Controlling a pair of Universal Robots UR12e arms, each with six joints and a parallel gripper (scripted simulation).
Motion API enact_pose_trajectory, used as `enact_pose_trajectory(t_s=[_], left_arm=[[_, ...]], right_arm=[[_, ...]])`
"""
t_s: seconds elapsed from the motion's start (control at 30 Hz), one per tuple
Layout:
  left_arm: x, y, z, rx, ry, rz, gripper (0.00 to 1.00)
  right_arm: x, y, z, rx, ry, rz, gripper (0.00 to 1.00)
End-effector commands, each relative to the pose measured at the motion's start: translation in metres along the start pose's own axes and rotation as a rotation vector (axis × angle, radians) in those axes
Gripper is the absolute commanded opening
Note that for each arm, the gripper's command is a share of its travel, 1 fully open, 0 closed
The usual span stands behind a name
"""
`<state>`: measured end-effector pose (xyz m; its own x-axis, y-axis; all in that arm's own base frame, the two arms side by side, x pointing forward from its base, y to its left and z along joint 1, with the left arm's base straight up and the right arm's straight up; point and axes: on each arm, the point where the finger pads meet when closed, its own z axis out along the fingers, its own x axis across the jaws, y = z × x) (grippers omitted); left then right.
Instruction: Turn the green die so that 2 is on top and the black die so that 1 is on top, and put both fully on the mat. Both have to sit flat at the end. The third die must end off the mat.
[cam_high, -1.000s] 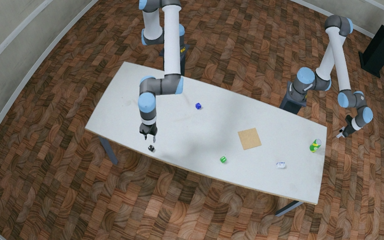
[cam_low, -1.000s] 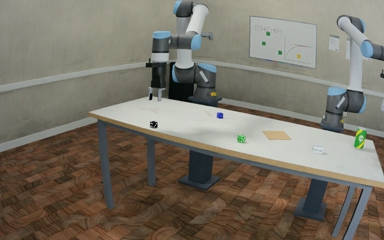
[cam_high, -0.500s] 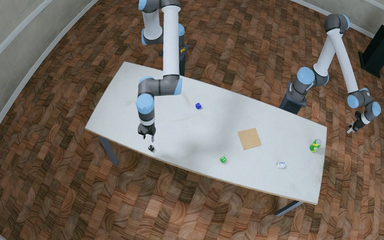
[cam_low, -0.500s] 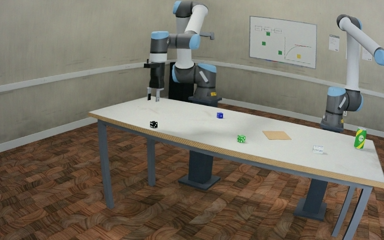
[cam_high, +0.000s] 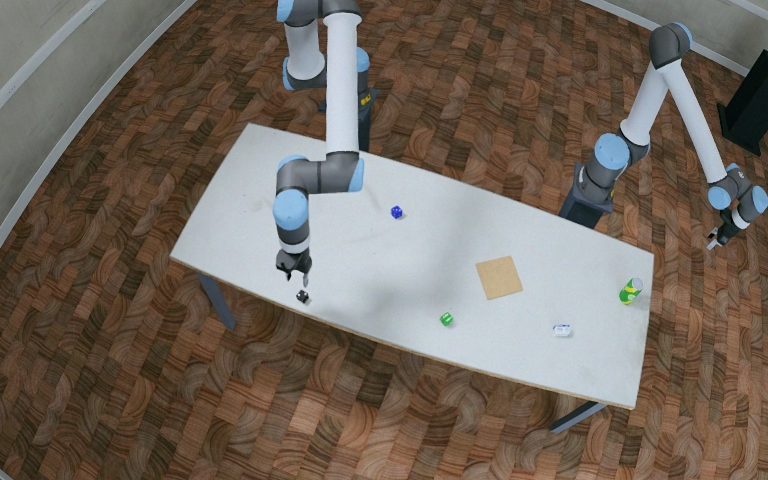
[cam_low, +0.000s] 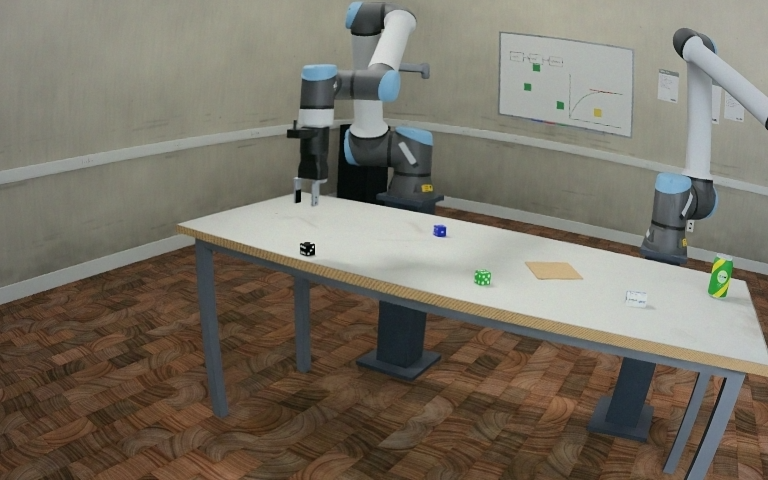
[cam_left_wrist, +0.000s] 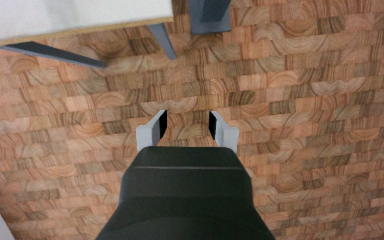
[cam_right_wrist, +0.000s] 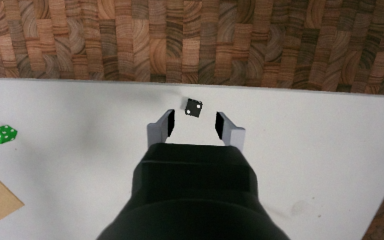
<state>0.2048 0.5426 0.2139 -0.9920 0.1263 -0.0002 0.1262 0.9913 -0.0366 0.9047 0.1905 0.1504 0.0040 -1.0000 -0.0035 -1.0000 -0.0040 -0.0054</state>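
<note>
the tan square mat (cam_high: 498, 277) (cam_low: 553, 270) (cam_right_wrist: 9, 201) was the landmark, and the top view gave the order. farthest left of it, the right pincer (cam_high: 297, 279) (cam_low: 306, 202) (cam_right_wrist: 195, 119) hung fingers-down above the worktop (cam_high: 419, 260) (cam_low: 362, 249) (cam_left_wrist: 85, 12) (cam_right_wrist: 310, 150), released, nothing between its fingers. it was probably lined up there for the black cube die with white pips (cam_high: 302, 296) (cam_low: 306, 249) (cam_right_wrist: 193, 108), which lay flat by the long edge, well off the mat. its upper face showed two pips, so it seemed to need a quarter turn to bring up 1, then the trip to the mat.

next came the blue cube die (cam_high: 396, 212) (cam_low: 439, 230), the third one, off the mat and best left alone. the green cube die with white pips (cam_high: 446, 319) (cam_low: 482, 277) (cam_right_wrist: 7, 134) sat nearer the mat but wholly outside it; its upper number was too small to tell surely.

right of the mat lay a small white-and-blue block (cam_high: 561, 330) (cam_low: 636, 298), then an upright green-and-yellow can (cam_high: 630, 291) (cam_low: 720, 276), both seemingly no part of the job. farthest right, beyond the worktop's end, the left pincer (cam_high: 711, 240) (cam_left_wrist: 188, 119) was released too, holding nothing over the floor, perhaps kept aside to give the other arm room.
</note>
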Motion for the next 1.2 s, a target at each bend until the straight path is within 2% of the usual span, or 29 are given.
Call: enact_pose_trajectory(t_s=[0.0,0.2,0.33,0.4,0.43,0.7,1.17], left_arm=[[0.046,0.016,0.009,-0.009,-0.003,-0.032,1.00],[0.111,0.029,0.018,-0.021,-0.004,-0.078,1.00],[0.154,0.034,0.025,-0.027,-0.004,-0.101,1.00],[0.154,0.034,0.025,-0.027,-0.004,-0.101,1.00],[0.174,0.037,0.029,-0.028,-0.004,-0.106,1.00],[0.209,0.036,0.034,-0.035,-0.003,-0.132,1.00],[0.219,0.035,0.036,-0.037,-0.002,-0.141,1.00]], right_arm=[[0.001,0.002,0.032,-0.005,0.003,0.001,1.00],[0.001,0.001,0.075,-0.005,0.003,0.001,1.00],[0.001,0.001,0.089,-0.005,0.003,0.001,1.00],[0.001,0.001,0.089,-0.005,0.003,0.001,1.00],[0.001,0.001,0.090,-0.005,0.003,0.001,1.00],[0.001,0.001,0.091,-0.005,0.003,0.001,1.00],[0.001,0.001,0.091,-0.005,0.003,0.001,1.00]])
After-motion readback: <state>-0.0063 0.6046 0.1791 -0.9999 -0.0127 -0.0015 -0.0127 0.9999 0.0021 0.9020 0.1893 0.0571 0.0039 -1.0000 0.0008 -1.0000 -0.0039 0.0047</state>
